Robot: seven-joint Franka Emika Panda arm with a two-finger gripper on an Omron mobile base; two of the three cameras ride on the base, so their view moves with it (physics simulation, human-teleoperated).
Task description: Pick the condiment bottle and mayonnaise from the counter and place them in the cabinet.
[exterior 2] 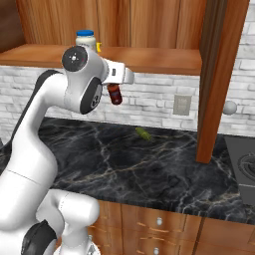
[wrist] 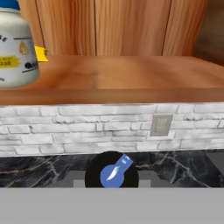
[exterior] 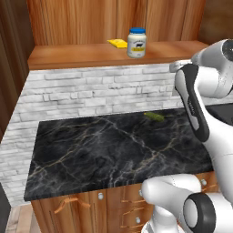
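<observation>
I am holding the condiment bottle [exterior 2: 115, 93] in my claw [exterior 2: 117, 87], jaws closed on it, its long axis hanging roughly upright below the hand — above the worktop [exterior 2: 149, 164]. The cabinet [wrist: 131, 74] shelf is lying ahead and slightly higher, with the mayonnaise [wrist: 15, 43] standing on its left part — so I am judging the free spot to be to the right of the jar.

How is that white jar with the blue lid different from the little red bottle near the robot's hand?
The mayonnaise is squat and white with a blue lid; the condiment bottle is slim and dark red. The mayonnaise stands upright on the cabinet shelf; the condiment bottle hangs in the air at the gripper, below shelf level, above the counter. Neither rests on the counter.
</observation>
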